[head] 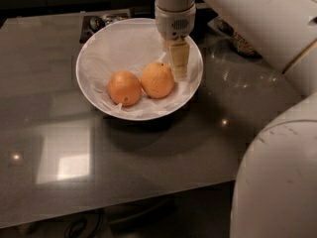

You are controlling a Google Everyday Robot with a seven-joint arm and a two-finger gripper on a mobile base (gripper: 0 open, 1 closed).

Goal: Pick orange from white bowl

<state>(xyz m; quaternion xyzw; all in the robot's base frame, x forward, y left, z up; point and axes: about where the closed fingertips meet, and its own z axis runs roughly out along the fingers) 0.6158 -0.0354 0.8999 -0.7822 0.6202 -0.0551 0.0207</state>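
Note:
The white bowl (94, 53), lined with crinkled white paper, stands on the grey table toward the back. Two fruits lie side by side in it. The orange (157, 80), paler and somewhat oval, is the right one. A rounder, deeper-orange fruit (124, 88) with a dark speck touches it on the left. My gripper (179, 63) hangs down from the arm into the bowl, close against the orange's upper right side, its tip about level with the orange's middle.
A dark tray with small items (99, 21) sits behind the bowl. A dish of brownish pieces (242, 43) lies at the back right, partly behind my arm. My white arm housing (277, 172) fills the lower right. The table's front edge (124, 207) runs along the bottom.

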